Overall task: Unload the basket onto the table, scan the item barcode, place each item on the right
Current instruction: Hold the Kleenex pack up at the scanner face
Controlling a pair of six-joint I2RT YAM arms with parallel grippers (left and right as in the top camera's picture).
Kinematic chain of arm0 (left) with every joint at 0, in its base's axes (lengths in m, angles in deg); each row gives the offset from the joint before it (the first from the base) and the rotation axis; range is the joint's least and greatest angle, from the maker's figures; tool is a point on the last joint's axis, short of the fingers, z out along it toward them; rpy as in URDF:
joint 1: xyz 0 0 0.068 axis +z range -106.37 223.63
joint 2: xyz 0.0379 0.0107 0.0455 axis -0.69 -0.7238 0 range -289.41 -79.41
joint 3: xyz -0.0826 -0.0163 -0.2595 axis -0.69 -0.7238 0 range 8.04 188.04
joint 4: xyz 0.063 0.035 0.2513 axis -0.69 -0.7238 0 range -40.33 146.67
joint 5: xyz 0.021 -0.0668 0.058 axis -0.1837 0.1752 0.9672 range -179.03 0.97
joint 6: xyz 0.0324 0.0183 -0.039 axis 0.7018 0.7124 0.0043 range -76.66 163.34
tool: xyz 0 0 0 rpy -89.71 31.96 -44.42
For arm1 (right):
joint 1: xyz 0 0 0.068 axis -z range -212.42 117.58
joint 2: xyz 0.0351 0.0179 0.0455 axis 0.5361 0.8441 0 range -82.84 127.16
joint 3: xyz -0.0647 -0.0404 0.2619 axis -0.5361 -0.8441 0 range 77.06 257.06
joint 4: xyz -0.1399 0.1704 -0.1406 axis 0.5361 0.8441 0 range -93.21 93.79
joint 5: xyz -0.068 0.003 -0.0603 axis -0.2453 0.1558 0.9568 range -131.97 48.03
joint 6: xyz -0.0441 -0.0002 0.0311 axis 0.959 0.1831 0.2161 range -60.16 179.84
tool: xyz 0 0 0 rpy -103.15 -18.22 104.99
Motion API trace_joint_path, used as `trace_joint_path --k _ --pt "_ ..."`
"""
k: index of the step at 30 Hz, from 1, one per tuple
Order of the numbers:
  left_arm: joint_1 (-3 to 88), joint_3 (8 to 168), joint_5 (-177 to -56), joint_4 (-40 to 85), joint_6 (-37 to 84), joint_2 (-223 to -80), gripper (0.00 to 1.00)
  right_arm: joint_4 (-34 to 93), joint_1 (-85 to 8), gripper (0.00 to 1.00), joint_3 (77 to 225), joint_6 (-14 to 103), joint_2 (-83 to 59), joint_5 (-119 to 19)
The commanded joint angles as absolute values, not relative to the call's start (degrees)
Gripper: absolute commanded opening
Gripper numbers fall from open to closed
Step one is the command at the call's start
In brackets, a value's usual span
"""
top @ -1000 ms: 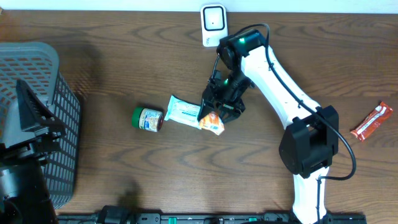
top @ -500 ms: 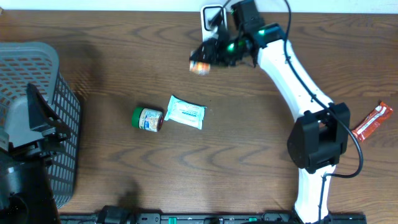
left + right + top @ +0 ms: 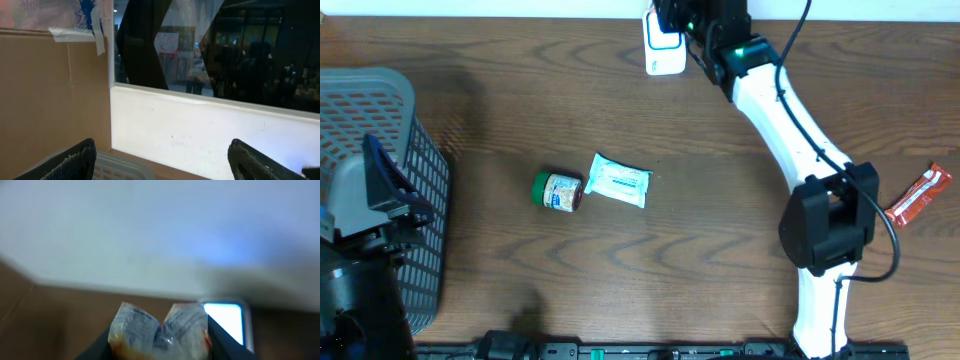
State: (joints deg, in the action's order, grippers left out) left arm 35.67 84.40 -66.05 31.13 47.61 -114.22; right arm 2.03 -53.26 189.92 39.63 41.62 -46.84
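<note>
While the right tool (image 3: 160, 349) clamps the packet (image 3: 160, 327) between its fingers (image 3: 97, 349), the scanner (image 3: 227, 322) stands close beside.

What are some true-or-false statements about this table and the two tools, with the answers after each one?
1. The right tool is gripping a crinkled packet. True.
2. The green-lidded jar sits inside the basket. False: it lies on the table, beside the teal-and-white pouch.
3. The left tool is open with nothing between its fingers. True.
4. The red snack bar lies right next to the scanner. False: the bar is near the table's right edge, well away from the scanner at the back edge.
</note>
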Motion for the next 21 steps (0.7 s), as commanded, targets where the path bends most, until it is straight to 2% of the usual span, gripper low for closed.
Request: trace_joint_path --k 1,8,16,21 --pt "35.95 84.38 -66.11 31.24 47.11 -113.96 0.84 -3.76 -53.74 0.32 190.62 40.64 47.35 -36.69" --pt "35.95 84.38 -66.11 31.26 47.09 -113.96 0.84 -13.73 -53.35 0.29 190.62 39.85 56.55 -34.55" --pt "35.95 84.38 -66.11 31.3 47.09 -113.96 0.84 -13.73 -53.33 0.26 190.64 38.89 60.14 -34.53" --pt "35.95 84.38 -66.11 31.43 47.09 -113.96 0.84 -9.67 -52.21 0.24 190.64 38.89 54.26 -34.99"
